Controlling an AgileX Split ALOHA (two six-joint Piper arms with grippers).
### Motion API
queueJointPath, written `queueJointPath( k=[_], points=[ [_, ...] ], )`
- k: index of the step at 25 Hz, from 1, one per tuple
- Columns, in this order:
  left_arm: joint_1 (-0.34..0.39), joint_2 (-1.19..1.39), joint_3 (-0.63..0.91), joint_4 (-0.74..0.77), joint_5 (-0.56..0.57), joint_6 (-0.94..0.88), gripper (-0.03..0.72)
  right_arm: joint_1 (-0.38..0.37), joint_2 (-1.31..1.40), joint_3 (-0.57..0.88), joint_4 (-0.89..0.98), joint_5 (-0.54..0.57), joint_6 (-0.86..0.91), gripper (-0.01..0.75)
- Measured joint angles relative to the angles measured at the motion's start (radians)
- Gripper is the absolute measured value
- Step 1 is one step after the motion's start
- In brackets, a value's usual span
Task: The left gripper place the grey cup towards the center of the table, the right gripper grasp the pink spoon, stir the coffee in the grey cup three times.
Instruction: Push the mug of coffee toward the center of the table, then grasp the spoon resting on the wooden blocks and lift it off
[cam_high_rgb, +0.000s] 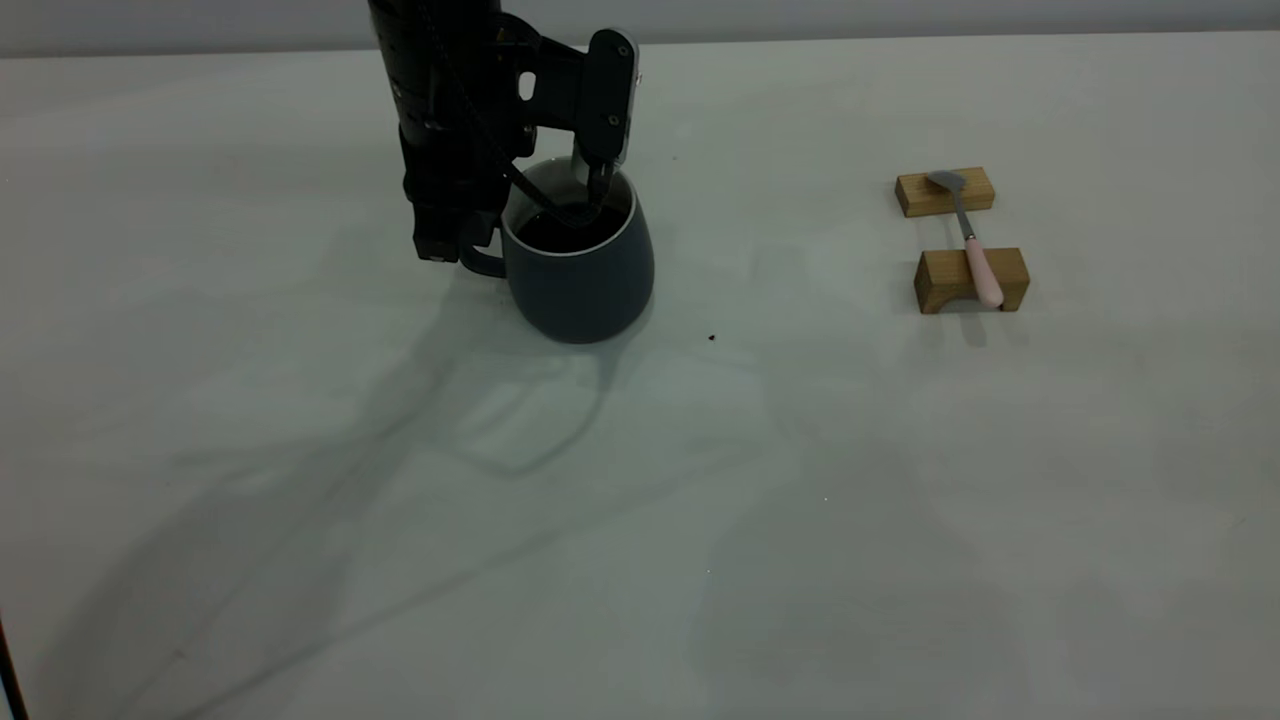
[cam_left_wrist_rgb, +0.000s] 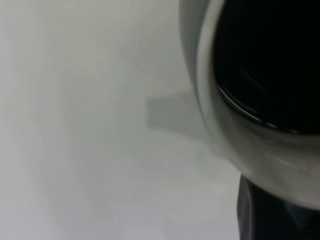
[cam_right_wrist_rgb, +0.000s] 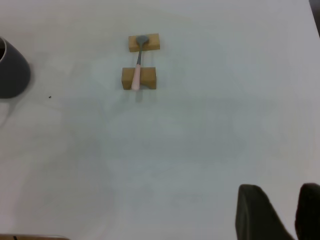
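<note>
The left gripper (cam_high_rgb: 585, 190) is pinching the handle of the grey cup (cam_high_rgb: 580, 270), both fingers outside the cup, setting it mid-table (cam_high_rgb: 640, 520). The pink spoon (cam_high_rgb: 975, 250) is bridging two wooden blocks (cam_high_rgb: 970, 280) toward the right edge, its handle raised for pickup. Only the right wrist view is showing the right gripper (cam_right_wrist_rgb: 280, 212), spread, well apart from the spoon.

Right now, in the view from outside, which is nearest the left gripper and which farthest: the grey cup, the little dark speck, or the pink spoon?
1. The grey cup: the left gripper is at its handle.
2. The dark speck: on the table, just right of the cup.
3. The pink spoon: far right, lying across two wooden blocks.
</note>
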Motion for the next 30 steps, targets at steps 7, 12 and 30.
queueJointPath(
  k=[7, 12, 30],
  points=[
    [-0.002, 0.003, 0.0, -0.023, -0.013, -0.006, 0.373, 0.0, 0.0, 0.0, 0.0, 0.0, 0.0, 0.238],
    [-0.002, -0.02, 0.0, -0.005, 0.028, -0.003, 0.513, 0.0, 0.0, 0.0, 0.0, 0.0, 0.0, 0.238],
    [-0.002, -0.57, -0.128, -0.03, 0.655, -0.808, 0.484, 0.0, 0.0, 0.0, 0.0, 0.0, 0.0, 0.238]
  ],
)
